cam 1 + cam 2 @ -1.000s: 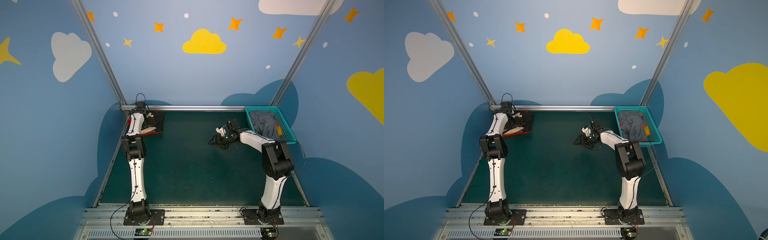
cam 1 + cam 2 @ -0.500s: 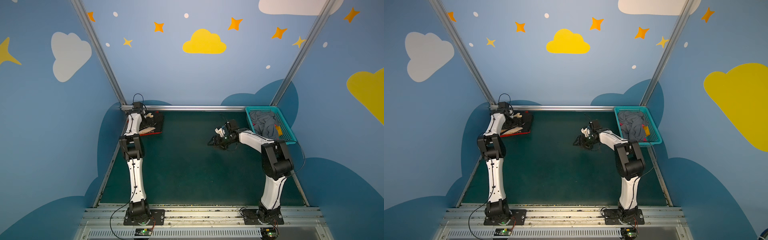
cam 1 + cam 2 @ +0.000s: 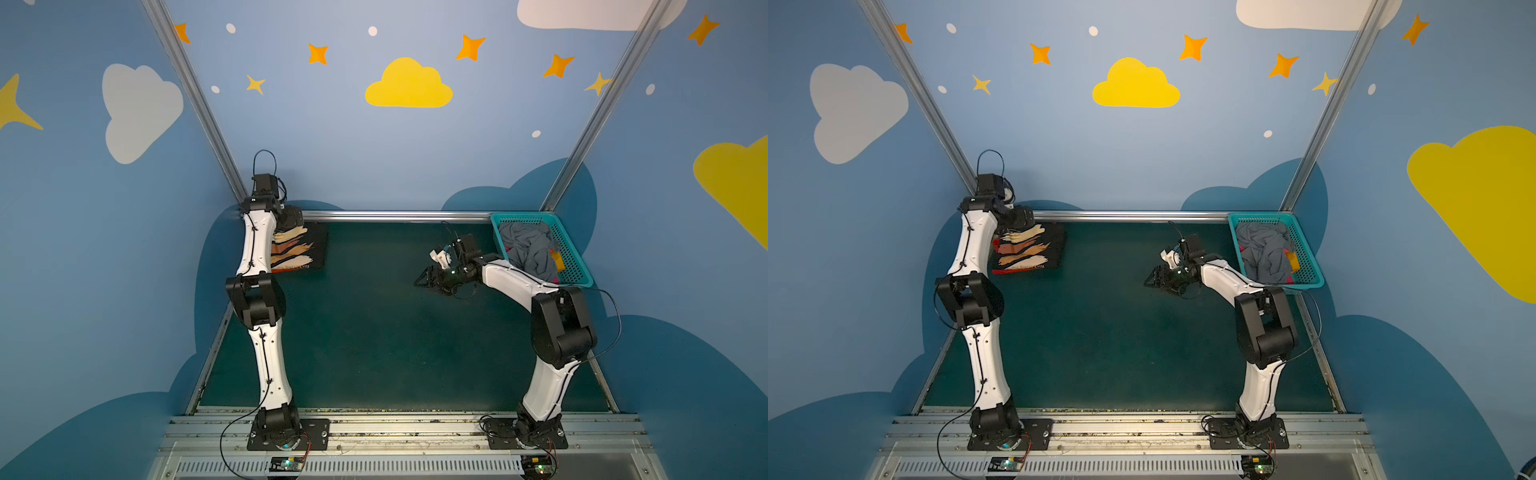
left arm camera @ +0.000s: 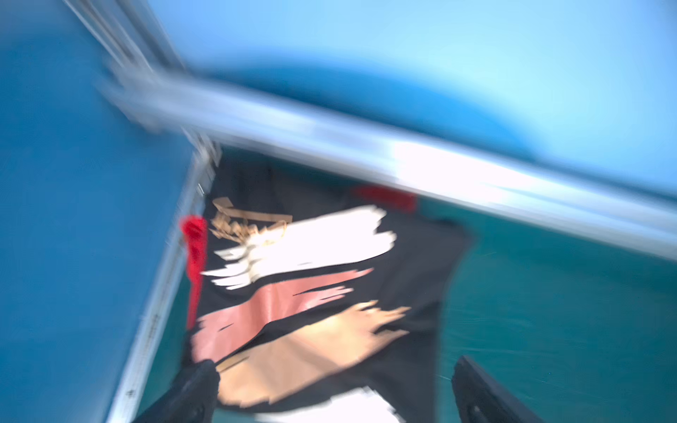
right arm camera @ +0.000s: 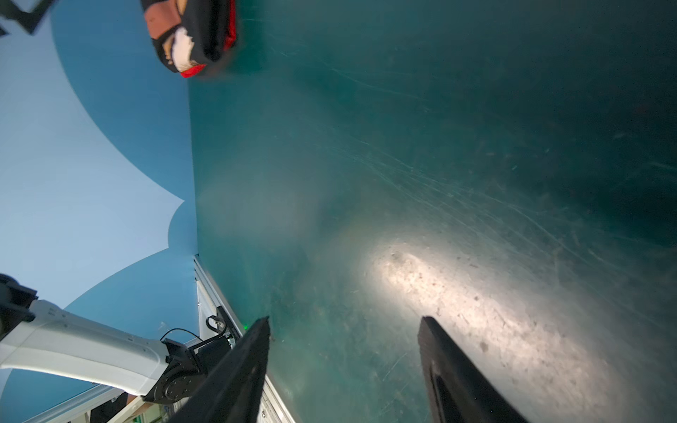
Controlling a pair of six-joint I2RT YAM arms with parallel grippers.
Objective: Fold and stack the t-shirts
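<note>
The black shirt (image 3: 318,249), printed with cream, tan and brown strokes, lies folded flat on the green table (image 3: 365,332). It sits left of centre in both top views, tight in the corner under the back rail (image 3: 395,216). The red shirt (image 3: 1009,272) lies beneath it, and only thin red strips show along the black shirt's edges. The left arm (image 3: 257,249) covers the stack's left part in the top left view.

The left wrist view is blurred. The black shirt (image 4: 329,274) fills the middle of that frame, with the red shirt (image 4: 194,249) showing at its left edge. The left gripper (image 4: 335,360) is spread wide at the bottom of the frame and holds nothing. One of its fingers (image 4: 194,388) is over the shirt's lower left corner and the other is over bare table at lower right. Whether a finger touches the cloth cannot be told.

The right gripper (image 3: 428,279) is right of centre in both top views, low over bare table, well apart from the stack and near the basket (image 3: 579,270). In the right wrist view the right gripper (image 5: 344,318) is at the bottom of the frame. Its fingers (image 5: 249,359) stand apart with only table between them. The black shirt (image 5: 208,33) shows small at the upper left of that frame.

The basket, at the right end of the rail, holds crumpled grey cloth (image 3: 528,249) and a yellow scrap (image 3: 559,261).
</note>
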